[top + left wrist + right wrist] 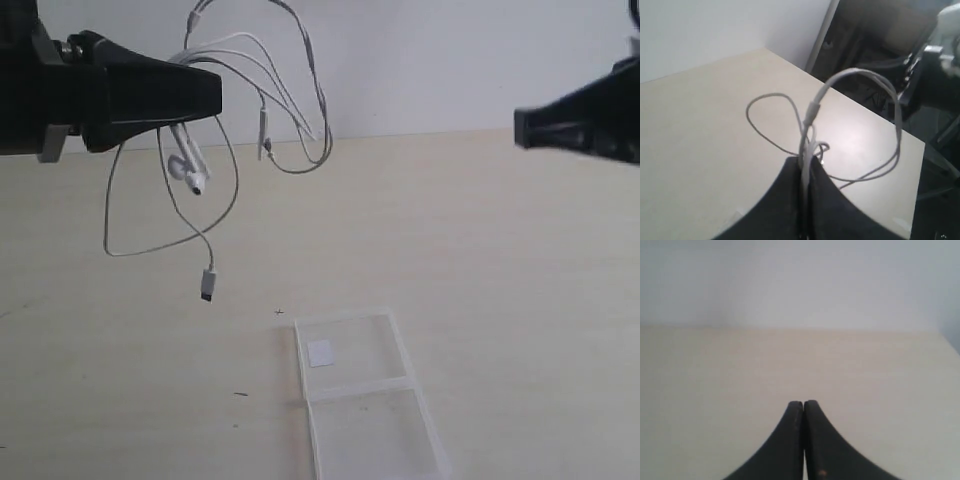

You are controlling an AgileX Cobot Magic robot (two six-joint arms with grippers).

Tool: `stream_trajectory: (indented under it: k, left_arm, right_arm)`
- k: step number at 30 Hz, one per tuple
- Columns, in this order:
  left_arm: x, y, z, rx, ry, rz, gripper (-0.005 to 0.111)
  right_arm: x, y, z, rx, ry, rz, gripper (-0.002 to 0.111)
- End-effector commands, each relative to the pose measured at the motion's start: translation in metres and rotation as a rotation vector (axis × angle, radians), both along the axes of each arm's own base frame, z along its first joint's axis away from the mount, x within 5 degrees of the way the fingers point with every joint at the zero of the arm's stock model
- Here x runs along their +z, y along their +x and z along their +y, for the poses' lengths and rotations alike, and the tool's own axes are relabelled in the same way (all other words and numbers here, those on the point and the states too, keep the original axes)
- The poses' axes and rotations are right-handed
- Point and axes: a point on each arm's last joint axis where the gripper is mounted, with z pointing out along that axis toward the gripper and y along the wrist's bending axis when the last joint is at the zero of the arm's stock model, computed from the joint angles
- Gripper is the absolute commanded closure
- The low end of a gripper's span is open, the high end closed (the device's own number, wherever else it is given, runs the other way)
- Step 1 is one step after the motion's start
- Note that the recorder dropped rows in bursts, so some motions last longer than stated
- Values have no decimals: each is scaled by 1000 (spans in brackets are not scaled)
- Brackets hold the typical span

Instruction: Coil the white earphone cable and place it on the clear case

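My left gripper (212, 92) hangs high at the left, shut on the white earphone cable (262, 52). Loose loops of cable spread up and to the right of it. Below it dangle the earbuds (188, 170) and the plug end (208, 283), and the inline remote (265, 130) hangs further right. In the left wrist view the cable (810, 125) rises from between the closed fingers of that gripper (806, 162). The clear case (385, 425) lies flat at the lower middle of the table, with a white sticker (321, 352). My right gripper (522, 126) is up at the right, shut with nothing in it (803, 404).
The light wooden table (500, 260) runs back to a white wall (450, 60). In the left wrist view the table's edge (860, 100) borders dark equipment (880, 45) beyond it.
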Motion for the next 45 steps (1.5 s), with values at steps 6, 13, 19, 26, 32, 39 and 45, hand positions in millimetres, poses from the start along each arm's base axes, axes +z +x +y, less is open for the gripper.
stream_trajectory:
  k: [6,13,19,26,32,39,45]
  left_arm:
    - [2,0,-2,-10,-4,-37,107]
    - [3,-2,-2,-16,1,-45,107]
    - [1,-2,-1,-16,31,-53,107]
    - [1,-1,-1,-10,33,-52,107]
    - [0,-1,-1,-11,36,-53,107]
    - [0,-1,-1,-11,36,-53,107]
    - [0,-1,-1,-11,36,-53,107]
  right_arm:
    - [-107,11,39,180,-177,499,108]
    - [-151,17,50,162,-217,655,108]
    - [-167,16,64,193,-87,704,108]
    - [-184,18,73,226,-40,731,108]
    - [-194,18,74,207,-37,768,108]
    - [-195,16,80,220,39,786,108]
    - [-194,15,83,225,82,785,108]
